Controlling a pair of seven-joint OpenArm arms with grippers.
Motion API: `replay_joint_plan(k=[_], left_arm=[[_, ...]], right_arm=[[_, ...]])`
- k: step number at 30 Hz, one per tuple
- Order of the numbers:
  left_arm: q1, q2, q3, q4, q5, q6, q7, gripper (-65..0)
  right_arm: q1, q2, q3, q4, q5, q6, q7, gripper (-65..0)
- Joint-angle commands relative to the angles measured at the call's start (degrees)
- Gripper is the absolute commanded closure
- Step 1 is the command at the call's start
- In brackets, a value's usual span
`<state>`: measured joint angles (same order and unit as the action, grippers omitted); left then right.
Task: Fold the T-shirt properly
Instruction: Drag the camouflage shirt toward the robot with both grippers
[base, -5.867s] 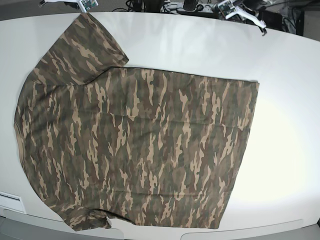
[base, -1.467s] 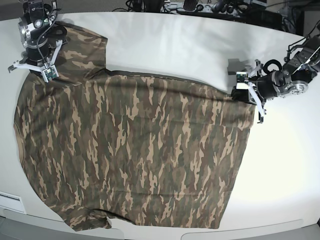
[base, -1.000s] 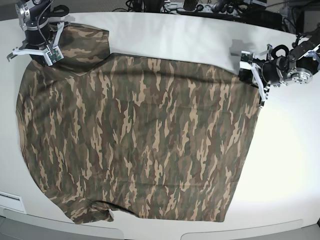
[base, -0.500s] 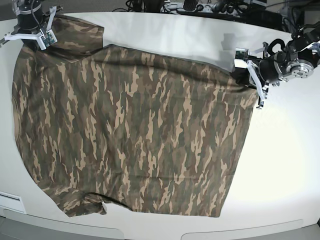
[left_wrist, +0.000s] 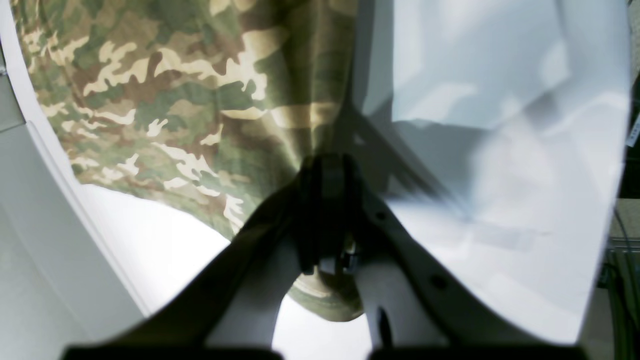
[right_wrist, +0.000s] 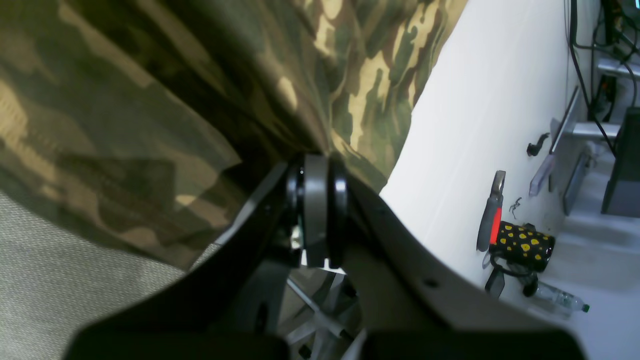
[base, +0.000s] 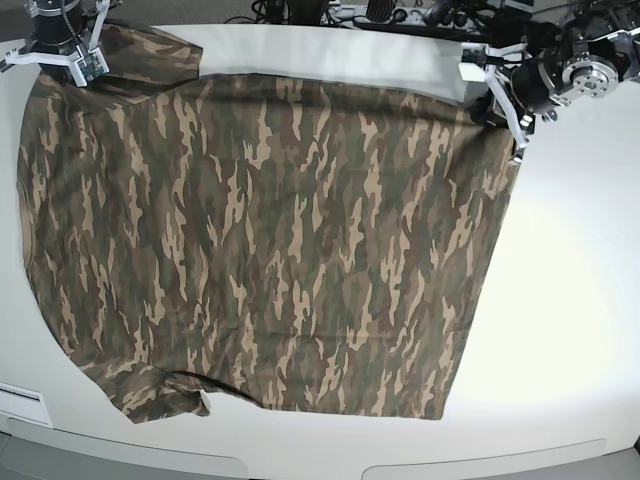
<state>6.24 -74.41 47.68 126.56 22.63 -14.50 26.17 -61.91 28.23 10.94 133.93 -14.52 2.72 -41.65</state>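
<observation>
The camouflage T-shirt (base: 270, 230) lies spread on the white table (base: 570, 300), its far edge pulled taut between both grippers. My left gripper (base: 487, 100), at the base view's right, is shut on the hem corner. The left wrist view shows the fabric (left_wrist: 175, 90) bunched into the closed left gripper (left_wrist: 326, 167). My right gripper (base: 55, 62), at the far left, is shut on the shirt by the far sleeve. Up close, cloth (right_wrist: 150, 100) drapes over and into the right gripper (right_wrist: 315, 162). The collar is hidden.
Cables and equipment (base: 400, 12) line the table's back edge. The right wrist view shows a black mug with yellow spots (right_wrist: 522, 247), a red-handled tool (right_wrist: 492, 220) and a bottle (right_wrist: 560, 299) below the table's side. A white panel (base: 20, 405) sits at the front left.
Both grippers have carried the shirt's far edge toward the back of the table. The whole shirt has slid that way and now lies flatter and more stretched.
</observation>
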Motion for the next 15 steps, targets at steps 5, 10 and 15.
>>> replay_joint_plan(k=[5, 10, 15], left_arm=[[2.3, -1.4, -0.4, 1.8, 5.6, 4.1, 4.9, 0.0], [6.3, -1.3, -0.4, 4.6, 5.9, 4.3, 5.8, 0.0], [10.9, -1.3, -0.4, 8.0, 9.2, 5.0, 7.1, 0.0]], right_arm=[[-1.4, 0.5, 0.5, 1.1, -0.8, -1.0, -0.5, 0.0], [-5.2, 0.3, 0.5, 1.1, -1.0, -3.7, -0.5, 0.0], [-8.5, 0.3, 0.5, 1.1, -4.9, -7.1, -1.4, 0.0]])
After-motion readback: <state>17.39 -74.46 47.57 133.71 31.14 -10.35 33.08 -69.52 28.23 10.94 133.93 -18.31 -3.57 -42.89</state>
